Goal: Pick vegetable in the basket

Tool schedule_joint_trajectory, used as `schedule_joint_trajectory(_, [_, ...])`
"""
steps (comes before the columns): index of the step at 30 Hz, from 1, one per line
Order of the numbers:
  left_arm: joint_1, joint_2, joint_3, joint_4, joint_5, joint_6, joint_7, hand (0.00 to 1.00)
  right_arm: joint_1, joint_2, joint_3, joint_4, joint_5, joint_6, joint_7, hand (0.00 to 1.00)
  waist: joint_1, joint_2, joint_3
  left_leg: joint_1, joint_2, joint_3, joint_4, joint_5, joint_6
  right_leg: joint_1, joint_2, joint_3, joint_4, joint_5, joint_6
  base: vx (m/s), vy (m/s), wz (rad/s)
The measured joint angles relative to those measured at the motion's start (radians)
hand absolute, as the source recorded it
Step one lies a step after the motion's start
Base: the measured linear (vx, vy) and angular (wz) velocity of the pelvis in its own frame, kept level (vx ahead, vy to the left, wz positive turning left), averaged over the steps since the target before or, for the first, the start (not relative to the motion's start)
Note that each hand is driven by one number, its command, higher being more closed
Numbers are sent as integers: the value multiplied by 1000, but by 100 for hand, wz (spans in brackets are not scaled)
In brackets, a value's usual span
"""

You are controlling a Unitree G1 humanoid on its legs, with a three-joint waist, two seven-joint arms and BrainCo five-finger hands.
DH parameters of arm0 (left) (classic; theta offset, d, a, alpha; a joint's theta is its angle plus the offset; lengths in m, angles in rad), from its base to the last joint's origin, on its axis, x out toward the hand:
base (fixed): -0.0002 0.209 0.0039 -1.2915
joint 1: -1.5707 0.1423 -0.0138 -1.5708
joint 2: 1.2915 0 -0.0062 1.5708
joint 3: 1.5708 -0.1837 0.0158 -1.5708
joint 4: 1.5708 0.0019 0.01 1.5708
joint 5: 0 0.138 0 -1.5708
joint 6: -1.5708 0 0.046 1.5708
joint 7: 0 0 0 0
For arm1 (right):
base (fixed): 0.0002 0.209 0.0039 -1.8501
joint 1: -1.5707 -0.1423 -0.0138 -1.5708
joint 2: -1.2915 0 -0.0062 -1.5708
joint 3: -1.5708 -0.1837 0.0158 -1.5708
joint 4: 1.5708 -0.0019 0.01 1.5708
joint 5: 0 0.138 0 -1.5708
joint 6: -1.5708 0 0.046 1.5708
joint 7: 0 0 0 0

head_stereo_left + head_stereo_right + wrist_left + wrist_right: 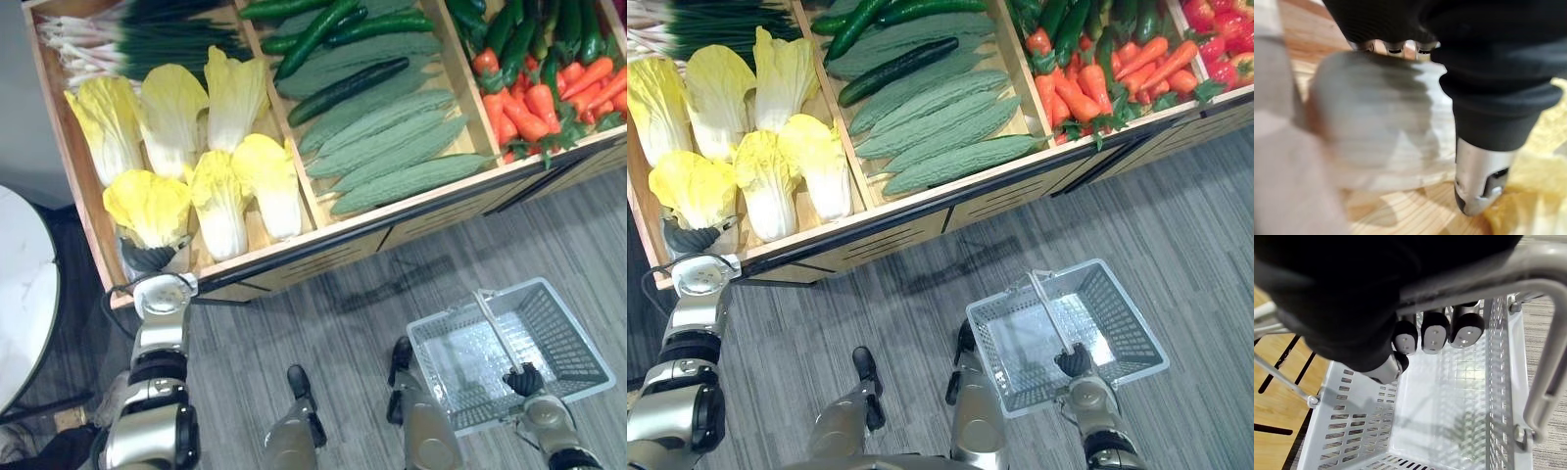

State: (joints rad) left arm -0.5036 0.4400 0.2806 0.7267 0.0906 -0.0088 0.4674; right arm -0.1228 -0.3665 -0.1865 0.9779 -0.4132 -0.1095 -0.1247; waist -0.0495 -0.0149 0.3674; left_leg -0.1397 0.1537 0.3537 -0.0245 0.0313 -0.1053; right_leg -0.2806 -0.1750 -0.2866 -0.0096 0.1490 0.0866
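Reaching up over the front edge of the slatted wooden display stand, the left hand sits at the stem end of a pale yellow napa cabbage in the stand's near left corner. I cannot tell whether it has a hold. The grasp should probably close round the firm stem, not the loose leaves. In front of the stand, the right hand is clenched round the grey bar handle of an empty white plastic mesh basket.
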Motion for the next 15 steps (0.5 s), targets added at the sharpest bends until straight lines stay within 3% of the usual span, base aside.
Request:
schedule_joint_trajectory(1, [-2,0,-3,1,5,2,-2,0,-9,-1,0,0,0,-1,0,100,0,1,11,-6,1,0,4,0,0,-7,0,1,3,0,0,0,0,0])
schedule_joint_trajectory(2, [-4,0,-3,1,16,2,-1,100,-12,-2,0,0,0,-2,-1,100,1,1,11,-14,2,0,7,0,0,-15,0,2,6,0,0,0,0,0])
schedule_joint_trajectory(10, [-42,50,-71,98,231,4,-8,100,-39,-21,37,14,0,-4,-20,100,25,15,25,-15,5,19,10,-1,-1,-30,4,21,15,0,-5,11,-2,-6])
schedule_joint_trajectory(15, [-51,75,-106,117,247,4,-15,100,-52,-21,49,21,-1,-10,-19,100,24,15,25,-12,5,19,10,-2,-3,-27,4,22,16,0,-5,0,0,0])
